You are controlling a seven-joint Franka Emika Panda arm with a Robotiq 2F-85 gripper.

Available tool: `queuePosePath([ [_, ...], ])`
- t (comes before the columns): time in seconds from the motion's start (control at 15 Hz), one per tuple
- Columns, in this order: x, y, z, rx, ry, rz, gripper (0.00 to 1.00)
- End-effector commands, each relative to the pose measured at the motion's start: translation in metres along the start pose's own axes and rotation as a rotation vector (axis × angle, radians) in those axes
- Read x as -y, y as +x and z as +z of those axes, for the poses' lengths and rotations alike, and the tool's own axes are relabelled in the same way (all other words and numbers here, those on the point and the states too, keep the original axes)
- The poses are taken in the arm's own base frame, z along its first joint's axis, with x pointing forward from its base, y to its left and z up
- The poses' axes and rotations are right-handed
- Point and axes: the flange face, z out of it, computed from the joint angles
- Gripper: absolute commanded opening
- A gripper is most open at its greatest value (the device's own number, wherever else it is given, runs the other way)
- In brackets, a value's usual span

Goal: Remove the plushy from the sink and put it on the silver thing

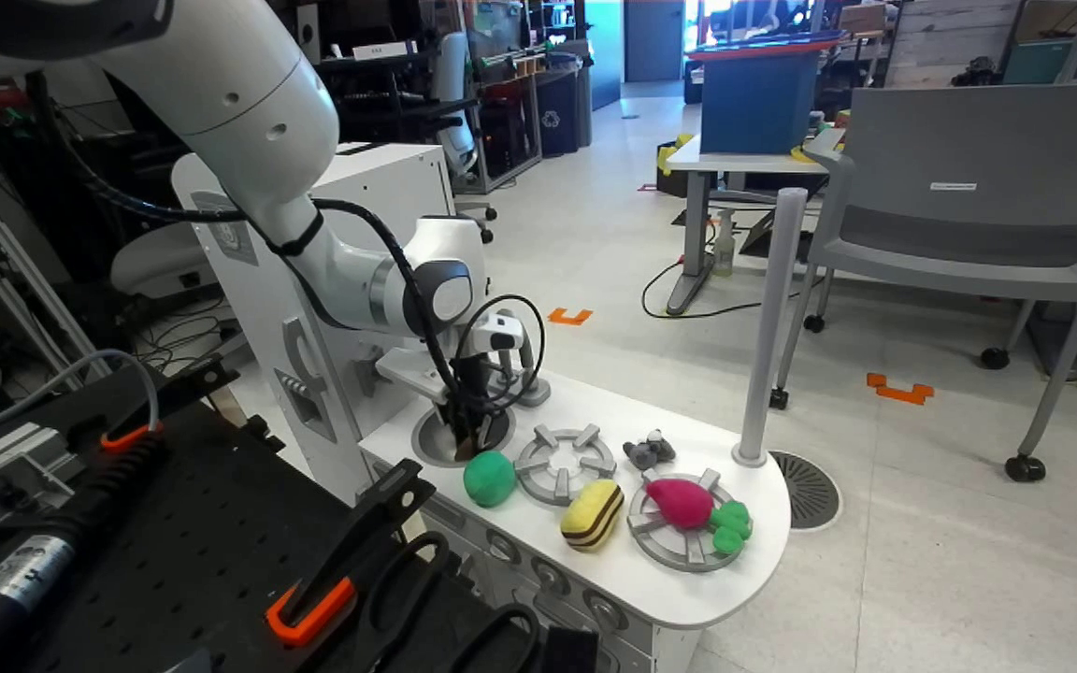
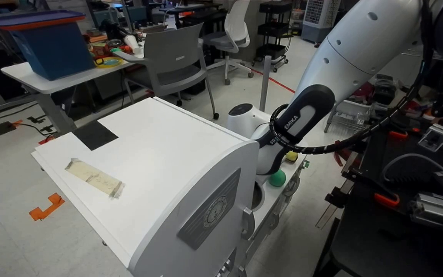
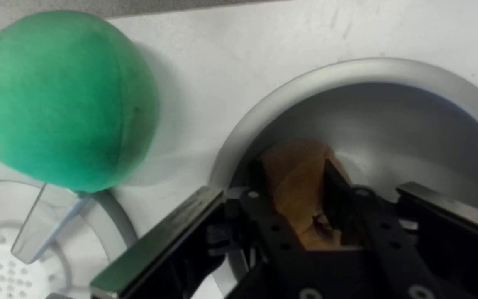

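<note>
In an exterior view, the gripper (image 1: 468, 439) reaches down into the sink (image 1: 429, 439), a green ball (image 1: 489, 479) just beside it. In an exterior view, the robot's arm (image 2: 344, 69) and a white cabinet (image 2: 148, 154) hide the gripper. In the wrist view, the fingers (image 3: 338, 193) clasp the plushy (image 3: 300, 191) inside the sink; its rounded end points toward the view's top, its visible long axis running along the fingers, lower end hidden.

The fingers (image 3: 264, 216) pinch the orange-brown plushy (image 3: 299, 182) inside the sink (image 3: 380, 68); at left, a green ball (image 3: 67, 99) sits on the surface (image 3: 193, 116).
</note>
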Motion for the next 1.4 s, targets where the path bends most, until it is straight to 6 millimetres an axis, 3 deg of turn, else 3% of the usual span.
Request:
queuePosePath([
  [0.0,-0.006,0.006,-0.01,0.06,-0.033,0.066,0.05],
  [0.07,0.0,0.008,-0.015,0.066,-0.027,0.071,0.01],
  [0.13,0.003,0.011,-0.02,0.068,-0.024,0.071,0.05],
  [0.33,0.009,0.013,-0.023,0.098,-0.039,0.067,0.04],
  [0.6,0.002,0.001,-0.03,0.156,-0.038,0.097,0.04],
  [1.0,0.005,-0.011,-0.079,0.078,0.068,0.134,0.04],
  [1.33,-0.027,-0.002,-0.123,0.003,0.085,0.25,0.04],
])
